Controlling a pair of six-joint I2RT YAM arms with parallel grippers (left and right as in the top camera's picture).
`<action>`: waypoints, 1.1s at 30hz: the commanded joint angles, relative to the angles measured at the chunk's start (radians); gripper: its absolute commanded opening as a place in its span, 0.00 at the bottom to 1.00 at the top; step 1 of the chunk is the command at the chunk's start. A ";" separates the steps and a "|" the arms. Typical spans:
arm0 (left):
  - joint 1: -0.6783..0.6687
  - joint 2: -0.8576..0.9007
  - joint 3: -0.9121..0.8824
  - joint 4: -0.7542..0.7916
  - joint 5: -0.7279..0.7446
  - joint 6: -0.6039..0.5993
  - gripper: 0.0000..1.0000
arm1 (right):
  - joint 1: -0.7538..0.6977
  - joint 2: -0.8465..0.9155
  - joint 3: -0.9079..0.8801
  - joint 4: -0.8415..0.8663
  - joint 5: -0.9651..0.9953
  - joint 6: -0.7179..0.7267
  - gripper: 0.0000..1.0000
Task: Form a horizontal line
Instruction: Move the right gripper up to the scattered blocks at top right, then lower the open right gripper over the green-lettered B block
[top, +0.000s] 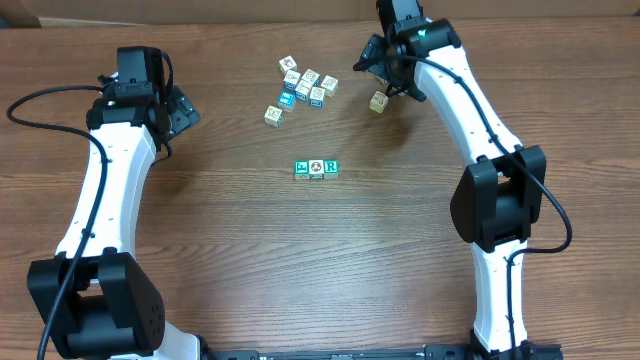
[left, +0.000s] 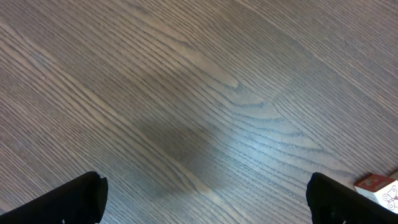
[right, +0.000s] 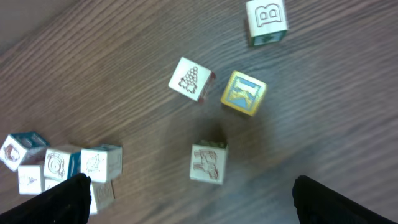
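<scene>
A brown wood-grain worktop (top: 230, 220) carries a loose cluster of small cream, white and blue-sided picture cubes (top: 304, 88) toward its far edge. One cream cube (top: 273, 114) lies just apart from the cluster at its lower left, and another lone cream cube (top: 378, 101) sits to the cluster's right. The right wrist view shows four scattered cubes: a white cube lettered "B" (right: 266, 18), a white cube with a pyramid of dots (right: 189, 79), a yellow-faced cube (right: 242, 92) just beside it, and a cream cube with an animal drawing (right: 208, 163). The left wrist view catches a red-edged white cube (left: 379, 186) at its lower right corner.
</scene>
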 joint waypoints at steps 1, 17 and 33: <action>-0.008 -0.003 0.006 0.000 0.003 0.001 1.00 | -0.002 -0.010 -0.055 0.046 0.018 0.019 1.00; -0.008 -0.003 0.006 0.000 0.003 0.001 1.00 | -0.002 -0.010 -0.274 0.286 0.022 0.067 0.82; -0.008 -0.003 0.006 0.001 0.003 0.001 1.00 | -0.002 -0.010 -0.301 0.280 0.007 0.063 0.53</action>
